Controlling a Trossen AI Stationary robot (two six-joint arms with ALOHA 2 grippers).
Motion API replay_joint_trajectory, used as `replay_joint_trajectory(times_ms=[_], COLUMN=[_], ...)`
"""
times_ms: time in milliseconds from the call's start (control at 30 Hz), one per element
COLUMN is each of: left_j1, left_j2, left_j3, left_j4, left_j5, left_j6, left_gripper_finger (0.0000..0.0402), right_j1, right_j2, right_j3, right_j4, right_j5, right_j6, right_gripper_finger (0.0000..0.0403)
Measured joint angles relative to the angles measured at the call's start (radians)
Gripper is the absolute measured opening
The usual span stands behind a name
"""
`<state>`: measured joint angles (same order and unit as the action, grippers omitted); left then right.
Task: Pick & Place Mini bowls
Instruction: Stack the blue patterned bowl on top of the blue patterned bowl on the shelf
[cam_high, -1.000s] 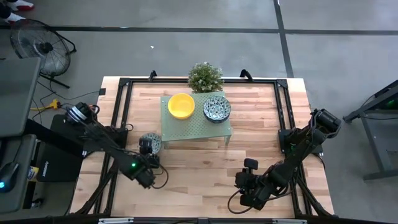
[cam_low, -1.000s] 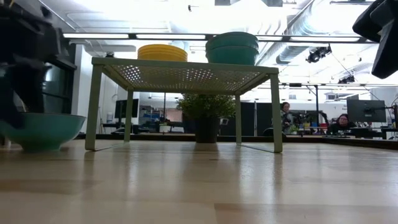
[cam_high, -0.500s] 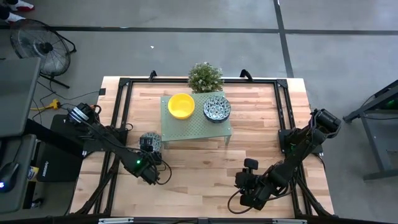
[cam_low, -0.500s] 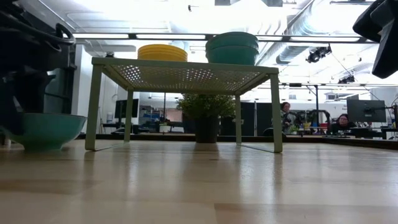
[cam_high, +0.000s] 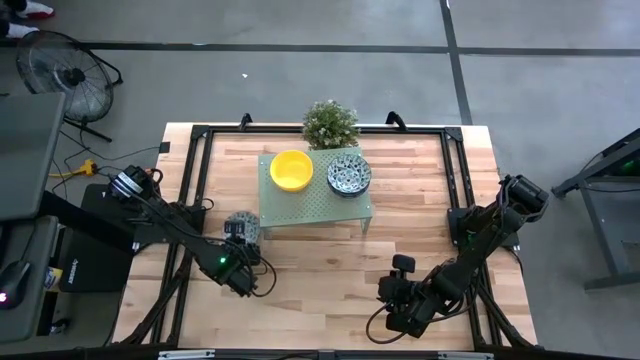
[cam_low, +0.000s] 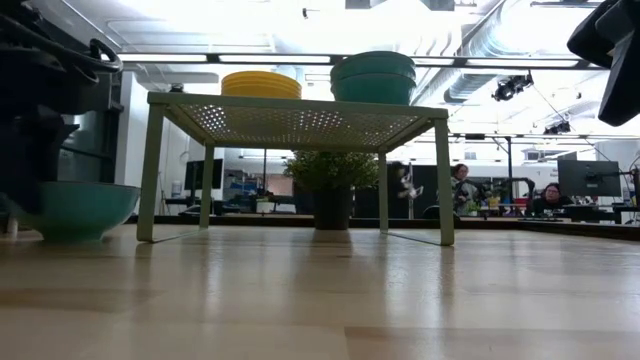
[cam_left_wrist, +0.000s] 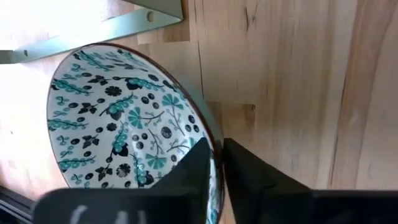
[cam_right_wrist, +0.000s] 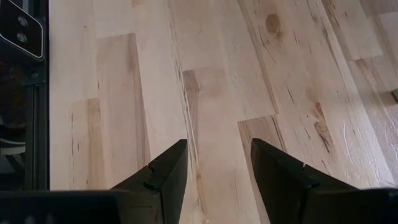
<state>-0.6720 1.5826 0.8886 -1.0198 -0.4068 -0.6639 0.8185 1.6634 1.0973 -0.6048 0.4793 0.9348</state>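
Blue-green pattern on white is what you are looking at in the left wrist view: the loose patterned bowl (cam_left_wrist: 124, 118) is sitting on the wooden table (cam_high: 330, 270) just beside a leg of the pale green rack (cam_high: 312, 208), and your left gripper (cam_left_wrist: 216, 163) is pinching its near rim, one finger inside the bowl and one outside, with only the thickness of the wall between them. That is the sensible grip for a shallow bowl, since the rim is the one part thin enough to pinch. From above, the arm itself is covering much of the bowl (cam_high: 241, 229), so whether it is bearing any weight off the wood yet I cannot tell; in the low view its base appears to be resting on the table. The other bowls are waiting on the rack top, a yellow stack (cam_high: 291, 169) and a patterned stack (cam_high: 349, 174) side by side, with the potted plant (cam_high: 330, 123) behind them. Your right gripper (cam_right_wrist: 214, 163) is hovering over bare wood near the front of the table, fingers standing wide and holding nothing. Compared with a second ago, the left arm has slid in closer to the bowl and its fingers have drawn together onto the rim; the right arm has not stirred.
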Motion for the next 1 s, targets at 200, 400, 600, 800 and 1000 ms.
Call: replay_joint_trajectory(times_ms=[200, 400, 600, 800, 1000], left_j1=[0.000, -0.002, -0.002, -0.025, -0.075], left_j2=[0.000, 0.000, -0.002, -0.002, -0.001], left_j3=[0.000, 0.000, 0.003, 0.059, 0.134], left_j4=[-0.001, -0.005, -0.008, -0.009, -0.015], left_j5=[0.009, 0.039, 0.084, 0.144, 0.159], left_j6=[-0.013, -0.027, -0.023, 0.032, 0.054], left_gripper_finger=[0.0010, 0.0005, 0.0004, 0.0004, 0.0003], right_j1=[0.000, 0.000, 0.000, 0.000, 0.000], right_j2=[0.000, 0.000, 0.000, 0.000, 0.000], right_j3=[0.000, 0.000, 0.000, 0.000, 0.000], right_j4=[-0.001, -0.004, -0.004, -0.005, -0.005], right_j5=[0.000, 0.000, 0.000, 0.000, 0.000], right_j6=[0.000, 0.000, -0.004, -0.011, -0.011], right_gripper_finger=[0.0165, 0.0165, 0.0165, 0.0165, 0.0165])
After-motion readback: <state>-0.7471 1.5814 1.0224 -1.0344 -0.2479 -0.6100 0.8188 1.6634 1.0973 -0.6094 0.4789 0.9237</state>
